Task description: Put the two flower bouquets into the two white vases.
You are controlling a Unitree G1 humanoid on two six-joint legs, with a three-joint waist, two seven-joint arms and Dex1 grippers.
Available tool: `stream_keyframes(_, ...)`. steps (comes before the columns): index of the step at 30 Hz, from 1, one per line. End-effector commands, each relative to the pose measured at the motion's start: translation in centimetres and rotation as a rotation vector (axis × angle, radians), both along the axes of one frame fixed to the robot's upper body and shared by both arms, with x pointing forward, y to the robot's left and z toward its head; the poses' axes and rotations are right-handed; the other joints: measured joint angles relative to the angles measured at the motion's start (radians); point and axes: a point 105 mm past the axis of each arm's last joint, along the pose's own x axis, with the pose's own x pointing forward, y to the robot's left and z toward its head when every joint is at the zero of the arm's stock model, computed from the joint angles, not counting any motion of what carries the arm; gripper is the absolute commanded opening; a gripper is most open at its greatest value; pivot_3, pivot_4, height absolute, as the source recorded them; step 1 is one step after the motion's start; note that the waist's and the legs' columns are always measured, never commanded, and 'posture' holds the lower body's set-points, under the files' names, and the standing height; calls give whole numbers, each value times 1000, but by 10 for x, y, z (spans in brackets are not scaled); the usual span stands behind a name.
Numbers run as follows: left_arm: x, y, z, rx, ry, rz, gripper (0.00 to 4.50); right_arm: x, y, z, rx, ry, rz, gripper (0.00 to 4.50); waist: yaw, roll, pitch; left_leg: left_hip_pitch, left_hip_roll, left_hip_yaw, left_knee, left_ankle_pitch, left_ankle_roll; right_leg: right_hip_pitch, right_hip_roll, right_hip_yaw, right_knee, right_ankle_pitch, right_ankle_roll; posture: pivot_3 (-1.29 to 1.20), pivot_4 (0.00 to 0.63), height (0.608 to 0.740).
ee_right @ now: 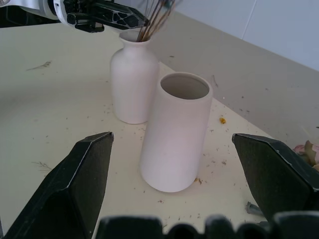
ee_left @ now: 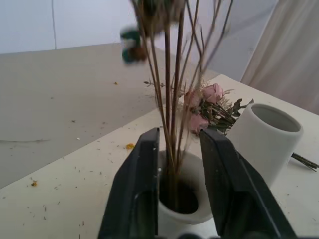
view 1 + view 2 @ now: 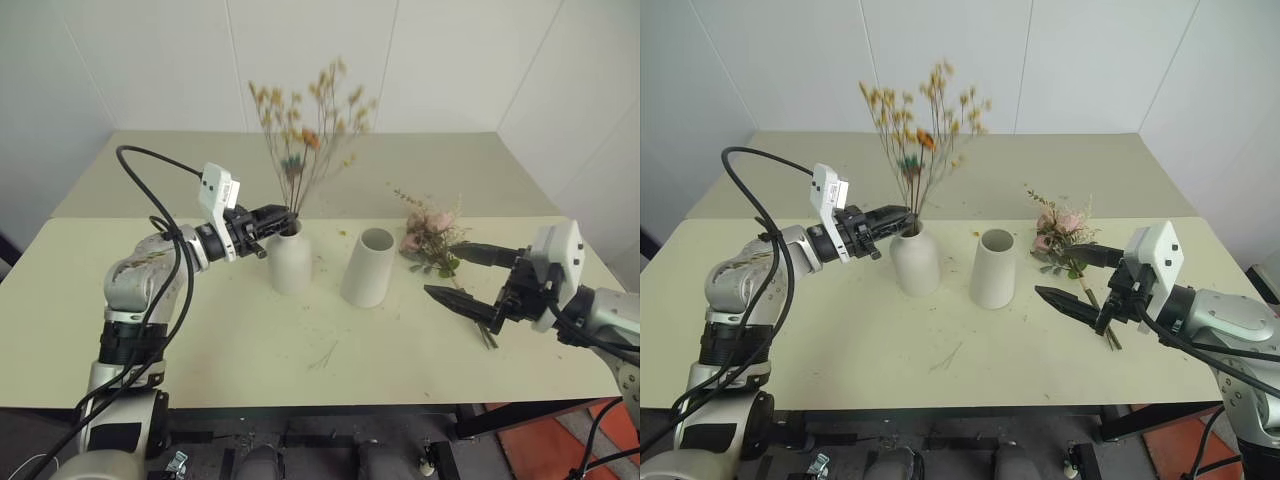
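Nearest you, your right gripper (image 3: 1072,277) hangs spread wide and empty, just right of the plain white wide-mouthed cylinder vase (image 3: 992,268). The pink-rose bunch with green leaves (image 3: 1062,235) lies behind-right of that vase. Left of it, your left gripper (image 3: 275,221) stands parted around the thin yellow-orange dried spray (image 3: 305,135) standing in the white narrow-necked bottle vase (image 3: 290,258).

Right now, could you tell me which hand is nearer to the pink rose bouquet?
The right hand, open just in front of the rose bouquet. The left hand is at the bottle vase, beyond the cylinder vase.
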Motion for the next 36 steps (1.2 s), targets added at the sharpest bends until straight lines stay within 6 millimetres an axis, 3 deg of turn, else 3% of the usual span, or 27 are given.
stream_keyframes(1, -11, 7, 15, 9, -51, -3, 2581, -2, 0, 13, 0, -67, 5, 4500, 0, 0, 0, 0, 0, 0, 0, 0, 0, 0, 0, 0, 0, 0, 0, 0, 150, 740)
stream_keyframes(7, -37, 28, 9, 81, -3, -8, 4478, -1, -1, 12, -9, -58, 0, 4500, -3, 0, 0, 0, 0, 0, 0, 0, 0, 0, 0, 0, 0, 0, 0, 0, 150, 740)
stream_keyframes(13, -84, 47, 6, 203, 16, -118, 4478, 7, -15, 0, -42, 17, -79, 4500, -3, 0, 0, 0, 1, 0, -1, 0, 0, -1, 0, 0, 0, 0, 0, 0, 150, 740)
stream_keyframes(18, -109, 51, 22, 220, -47, -224, 4478, 22, -30, -20, -210, 69, -196, 4500, 4, 0, 0, 1, 1, 1, 0, 0, 0, 0, 0, -1, 0, 0, 0, 0, 150, 740)
stream_keyframes(23, -115, 46, 30, 252, -75, -272, 4478, 42, -48, -43, -366, 207, -383, 4500, 0, 0, 0, 0, 1, 2, -1, 0, 0, -1, 0, 0, 0, 0, -1, 0, 150, 740)
stream_keyframes(28, -119, 40, 33, 246, -92, -301, 4478, 63, -58, -57, -414, 366, -558, 4500, -7, 0, 0, 0, 1, 2, -1, 0, 0, -2, 0, 0, 0, 0, -1, 0, 150, 740)
stream_keyframes(36, -119, 37, 33, 249, -97, -306, 4478, 90, -65, -67, -435, 595, -675, 4500, -7, 0, 0, -1, 1, 2, -1, 0, 0, -2, 0, 0, -1, 0, -1, 0, 150, 740)
